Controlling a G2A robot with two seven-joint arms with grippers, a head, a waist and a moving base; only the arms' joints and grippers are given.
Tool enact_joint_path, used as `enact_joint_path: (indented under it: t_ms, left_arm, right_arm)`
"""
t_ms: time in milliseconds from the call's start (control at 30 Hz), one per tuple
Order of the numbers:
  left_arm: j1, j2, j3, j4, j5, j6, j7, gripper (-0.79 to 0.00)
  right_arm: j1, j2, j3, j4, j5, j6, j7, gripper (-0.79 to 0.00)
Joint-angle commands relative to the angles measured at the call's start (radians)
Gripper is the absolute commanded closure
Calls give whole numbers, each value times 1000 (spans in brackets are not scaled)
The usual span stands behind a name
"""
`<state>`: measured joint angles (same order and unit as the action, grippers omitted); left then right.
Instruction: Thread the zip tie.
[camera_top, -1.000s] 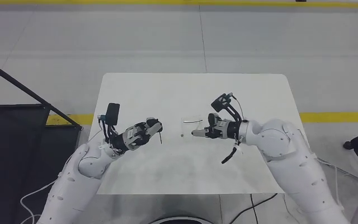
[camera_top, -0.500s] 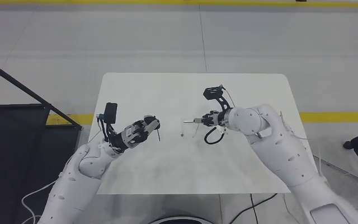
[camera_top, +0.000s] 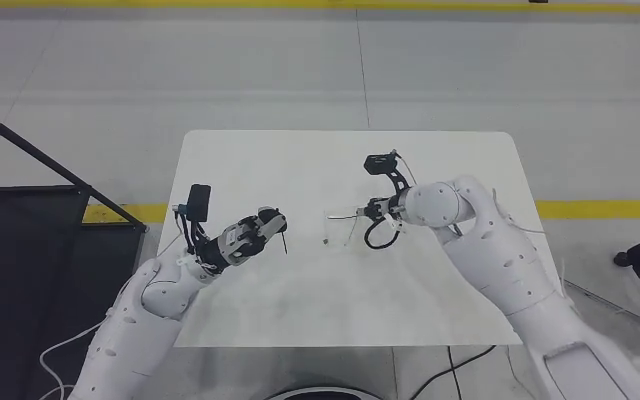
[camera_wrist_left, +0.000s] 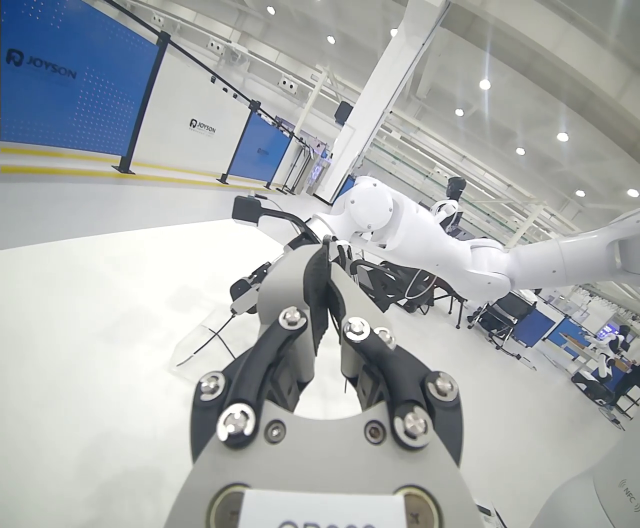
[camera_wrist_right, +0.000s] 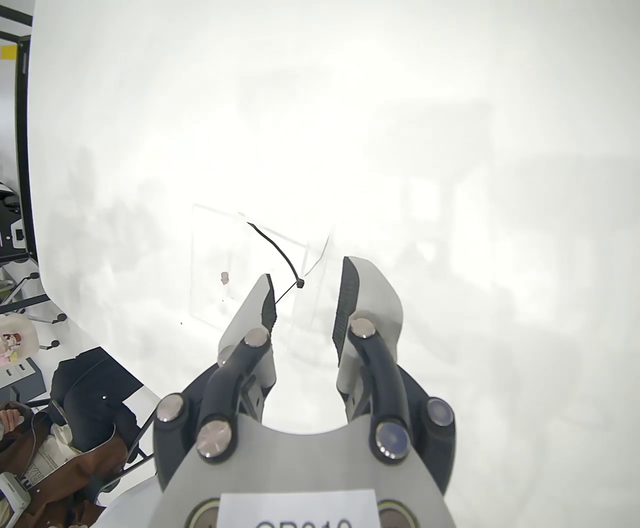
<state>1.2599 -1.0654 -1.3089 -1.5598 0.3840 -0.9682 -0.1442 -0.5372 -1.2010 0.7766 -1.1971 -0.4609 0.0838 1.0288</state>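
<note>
right gripper (camera_wrist_right: 307, 270) partly open, gripping nothing, with the zip tie (camera_wrist_right: 278, 251) lying on clear plate (camera_wrist_right: 215, 240) just ahead | left gripper (camera_wrist_left: 325, 260) pinching a black strip (camera_top: 286, 241) | tip: I'd be closing squarely by the head, not the floppy tail

Left end effector (camera_wrist_left: 324, 257), pinching zip tie (camera_wrist_left: 345, 388)

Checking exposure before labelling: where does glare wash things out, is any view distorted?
Right wrist view: table blown out white, black zip tie visible; left wrist view: wide lens bows table edge; top view: even light, no glare.
</note>
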Motion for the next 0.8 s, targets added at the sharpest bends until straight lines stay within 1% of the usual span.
enact_joint_path:
  t_ms: [0, 167, 300, 433, 467, 600, 700, 733, 767]
  left_arm:
    - [0, 0, 0, 0, 0, 0, 0, 0]
    - [0, 0, 0, 0, 0, 0, 0, 0]
    - [0, 0, 0, 0, 0, 0, 0, 0]
    - [0, 0, 0, 0, 0, 0, 0, 0]
    - [0, 0, 0, 0, 0, 0, 0, 0]
    - [0, 0, 0, 0, 0, 0, 0, 0]
    - [0, 0, 0, 0, 0, 0, 0, 0]
    - [0, 0, 0, 0, 0, 0, 0, 0]
    - [0, 0, 0, 0, 0, 0, 0, 0]
  right_arm:
    - [6, -4, -4, 14, 1, -9, -2, -246]
    - [15, -14, -12, 40, 4, -26, -6, -197]
    - [22, -22, -20, 55, 3, -29, -6, -197]
    - [28, -30, -26, 65, 0, -30, -5, -175]
    - [29, -32, -28, 67, 1, -31, -5, -160]
    - [35, -38, -30, 81, 0, -35, 0, -182]
    - [39, -41, -29, 89, -1, -41, -2, -172]
    - [39, -42, -27, 91, 0, -42, -6, -145]
    - [37, -43, -26, 91, 0, -43, -9, -92]
